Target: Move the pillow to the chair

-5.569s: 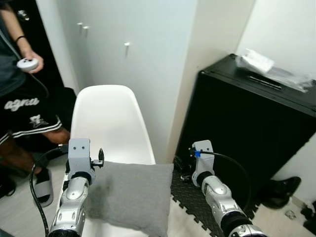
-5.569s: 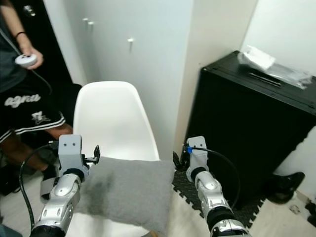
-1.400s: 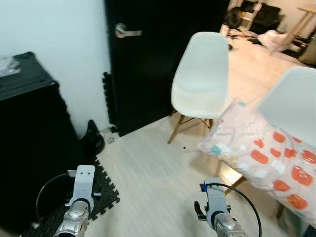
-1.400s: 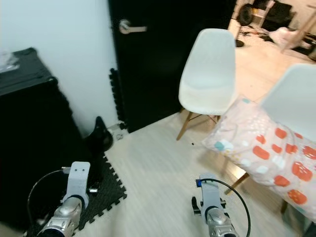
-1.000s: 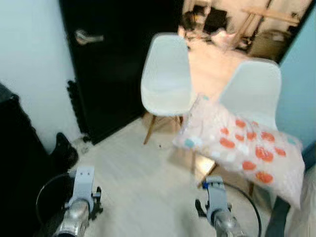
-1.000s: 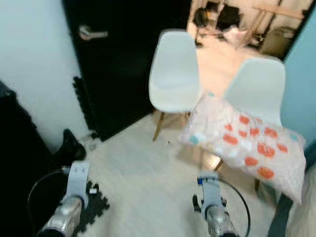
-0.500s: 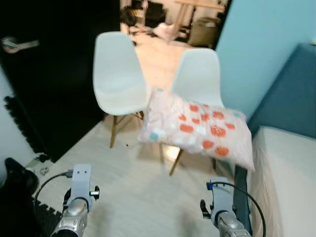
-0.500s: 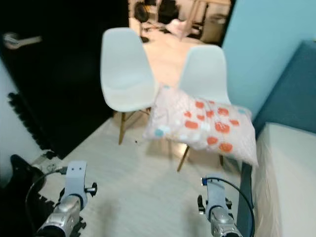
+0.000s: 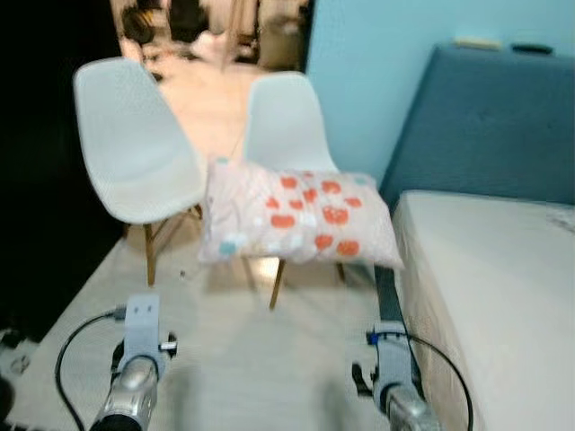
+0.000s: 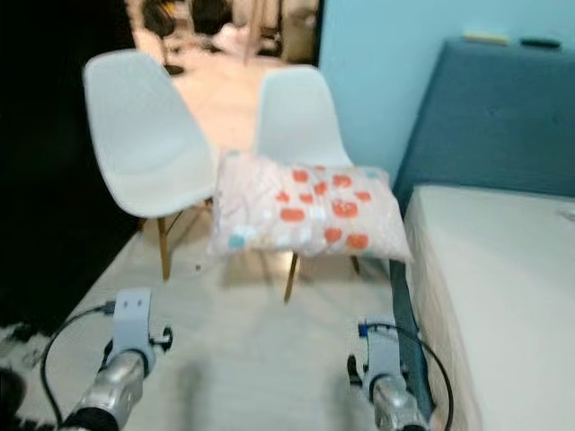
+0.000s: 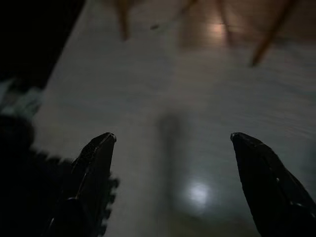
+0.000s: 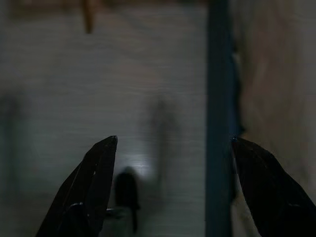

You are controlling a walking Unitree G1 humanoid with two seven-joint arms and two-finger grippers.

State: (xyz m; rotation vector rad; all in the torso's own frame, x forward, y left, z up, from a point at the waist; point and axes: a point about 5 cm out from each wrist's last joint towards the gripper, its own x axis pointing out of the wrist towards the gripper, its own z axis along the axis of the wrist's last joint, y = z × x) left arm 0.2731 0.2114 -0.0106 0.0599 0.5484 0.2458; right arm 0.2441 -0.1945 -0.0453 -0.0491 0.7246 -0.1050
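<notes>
Dark doorway (image 9: 36, 162): far left, black, out of the working area.
Left white chair (image 9: 135, 148): far left of centre, seat bare and angled toward the room; judged the likelier destination, since nothing lies on it.
Left gripper (image 11: 170, 143): low at near left over pale floor, black fingers spread wide with nothing between; carried low, apparently just for walking.
Cable (image 9: 76, 337): looped beside the left wrist, hanging free.
Pillow (image 9: 296, 224): centre, pink-white with red and teal spots, lying flat across the seat of the right-hand chair and overhanging both sides; wide and soft, so judged to call for both arms at its two ends.
Right white chair (image 9: 283, 121): just right of the bare one, backrest standing behind the pillow, wooden legs showing below.
Floor (image 9: 243, 359): light planks between robot and chairs, open for an approach.
Right gripper (image 12: 170, 143): low at near right, fingers likewise spread and holding nothing, over the floor beside the bed's blue edge.
Bed (image 9: 485, 287): right side, pale mattress running near to far, close beside the pillow's right end; may crowd the right arm's reach.
Blue headboard (image 9: 485, 126): far right, against the light blue wall.
Stage: approach, pillow well apart from both grippers, pick not yet begun.
</notes>
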